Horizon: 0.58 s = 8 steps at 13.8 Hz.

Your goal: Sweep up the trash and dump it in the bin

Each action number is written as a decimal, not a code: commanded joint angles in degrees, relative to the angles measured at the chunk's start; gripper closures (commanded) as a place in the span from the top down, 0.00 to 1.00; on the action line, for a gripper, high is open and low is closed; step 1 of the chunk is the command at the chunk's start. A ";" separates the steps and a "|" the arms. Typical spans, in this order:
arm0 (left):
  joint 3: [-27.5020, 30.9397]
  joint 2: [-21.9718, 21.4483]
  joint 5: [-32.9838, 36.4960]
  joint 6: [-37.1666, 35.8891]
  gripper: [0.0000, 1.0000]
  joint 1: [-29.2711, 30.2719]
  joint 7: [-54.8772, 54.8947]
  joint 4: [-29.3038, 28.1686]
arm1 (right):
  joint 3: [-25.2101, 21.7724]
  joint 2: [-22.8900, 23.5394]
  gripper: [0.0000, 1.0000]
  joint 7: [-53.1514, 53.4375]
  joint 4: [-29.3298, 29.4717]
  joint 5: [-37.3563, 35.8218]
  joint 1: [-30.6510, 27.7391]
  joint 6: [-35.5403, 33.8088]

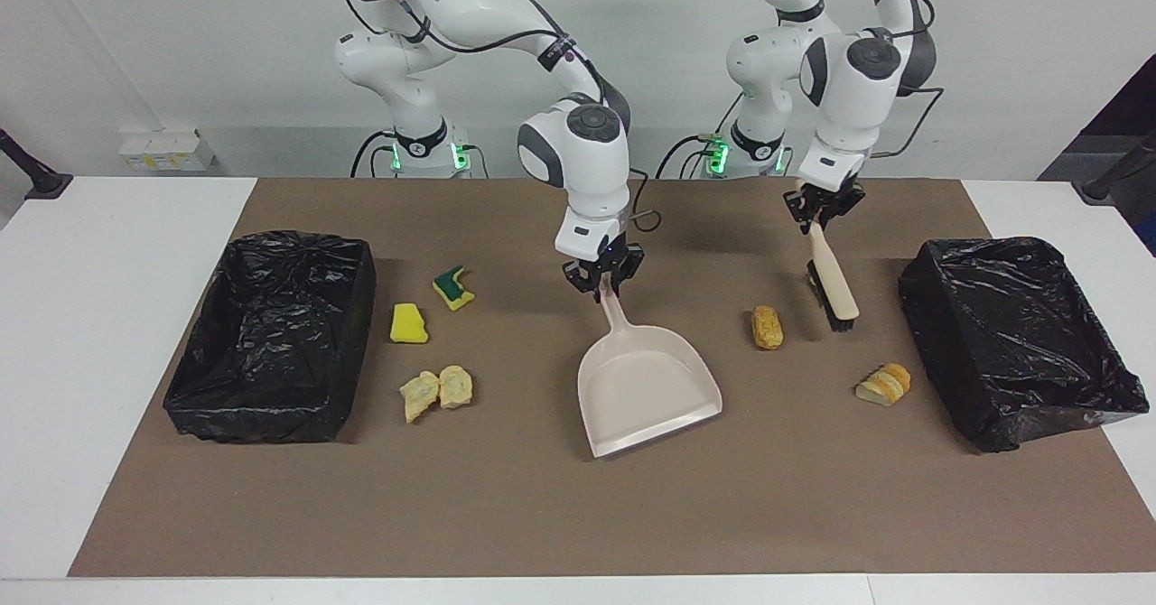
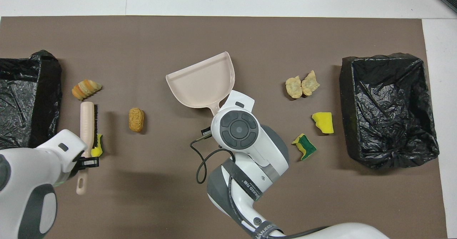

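Right gripper (image 1: 603, 282) is clenching the dustpan's handle at mid-table, while the left gripper (image 1: 822, 212) is grasping the brush over the left arm's end. Clock hours below are read from overhead, with twelve pointing away from the robots. Two black-lined bins (image 2: 389, 107) (image 2: 28, 100) are sitting at three and nine o'clock of the mat. The dustpan (image 2: 201, 82) is lying with its mouth turning toward eleven o'clock. The brush (image 2: 86, 125) is hanging low with its long axis running six to twelve and its bristles facing three. It is covering part of a yellow sponge bit (image 2: 96, 149). The move in hand seems to be a carry of the lifted brush past the brown chunk (image 2: 136, 119), which is lying at three o'clock of the brush and eight o'clock of the pan. A striped bread scrap (image 2: 85, 89) is lying at twelve o'clock of the brush.
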 commanded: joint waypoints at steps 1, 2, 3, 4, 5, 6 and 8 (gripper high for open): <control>-0.62 9.89 4.68 1.00 0.00 5.43 3.43 8.50 | 0.43 -1.64 0.00 -15.23 -1.13 0.50 -1.74 0.25; -0.61 13.84 5.74 2.23 0.00 6.49 3.79 11.22 | 0.43 -1.29 0.00 -23.39 -1.13 1.20 -3.06 0.16; -0.61 17.97 9.41 4.41 0.00 7.02 3.88 13.25 | 0.52 -1.20 0.00 -30.78 -1.13 1.99 -4.29 -0.28; -0.53 21.66 11.79 6.18 0.00 7.29 3.88 15.88 | 0.52 -1.12 0.00 -36.07 -1.04 2.87 -4.65 -1.32; -0.53 24.48 12.51 5.93 0.00 7.99 4.05 19.12 | 0.43 -0.94 0.00 -40.65 -0.87 3.14 -5.09 -2.38; -0.61 26.51 12.61 5.93 0.00 8.43 5.10 21.16 | 0.43 -0.76 0.00 -45.74 -0.69 3.14 -6.13 -3.17; -0.70 28.55 12.61 6.63 0.00 7.65 5.90 20.74 | 0.34 -0.68 0.00 -53.32 -0.61 3.05 -6.76 -3.71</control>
